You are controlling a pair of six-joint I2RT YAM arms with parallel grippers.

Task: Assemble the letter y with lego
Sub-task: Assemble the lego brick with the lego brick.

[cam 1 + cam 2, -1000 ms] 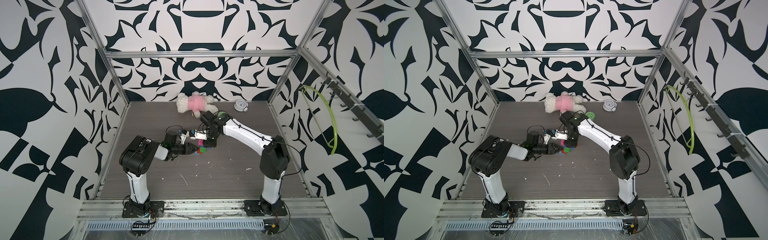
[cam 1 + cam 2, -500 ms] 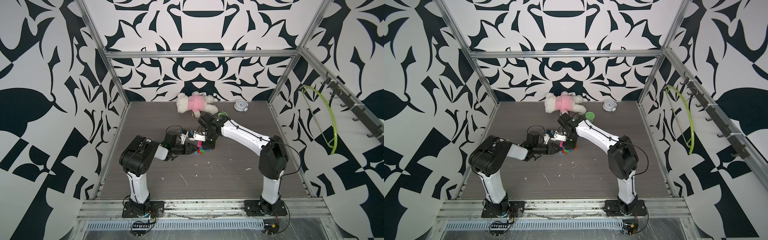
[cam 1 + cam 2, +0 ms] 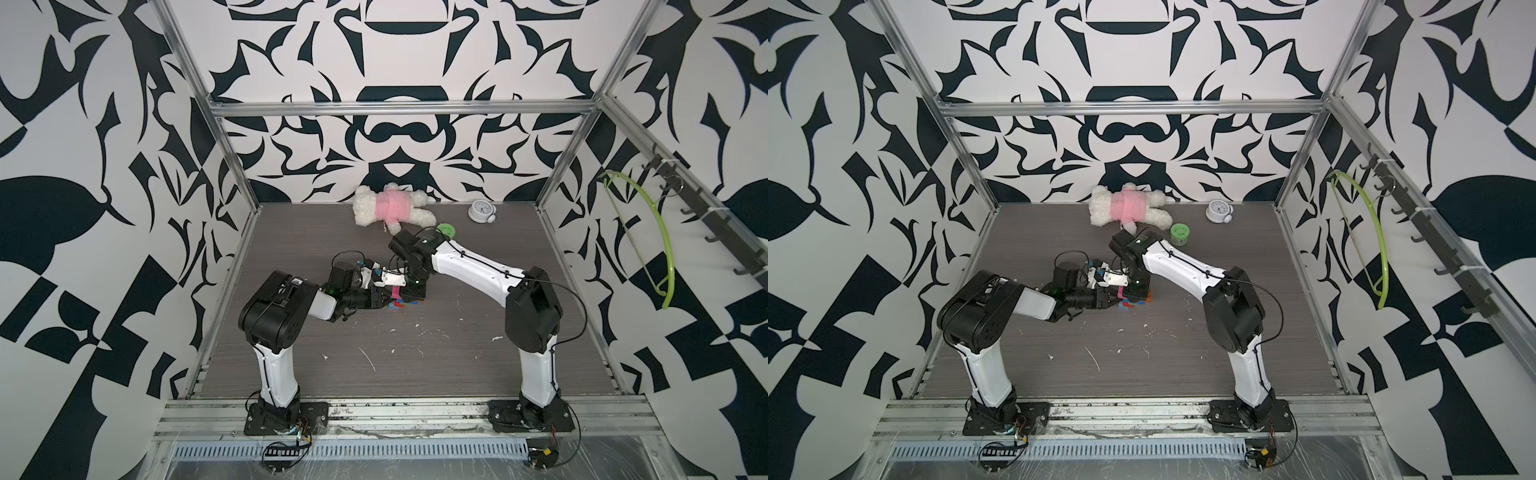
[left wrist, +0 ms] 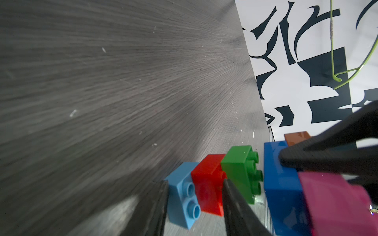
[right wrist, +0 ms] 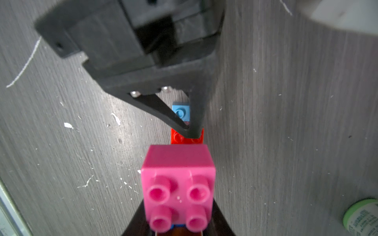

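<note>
In the left wrist view the lego goes upward in a row: light blue brick (image 4: 181, 196), red brick (image 4: 208, 183), green brick (image 4: 239, 165), then the dark blue bar (image 4: 280, 183), which carries the pink brick (image 4: 335, 200) and the orange brick (image 4: 296, 137). A gap with bare studs separates green from the bar. My left gripper (image 4: 194, 181) is shut on the light blue and red bricks. My right gripper (image 4: 283, 158) is shut, its tip on the bar between pink and orange. Both top views show the cluster (image 3: 398, 306) (image 3: 1128, 305) between the two grippers.
A plush toy (image 3: 390, 208), a small clock (image 3: 480, 211) and a green round tub (image 3: 446, 229) stand near the back wall. A green hanger (image 3: 660, 232) hangs on the right wall. White scraps dot the floor in front.
The right arm has edged slightly left toward the left gripper. Neither gripper's jaws have changed.
</note>
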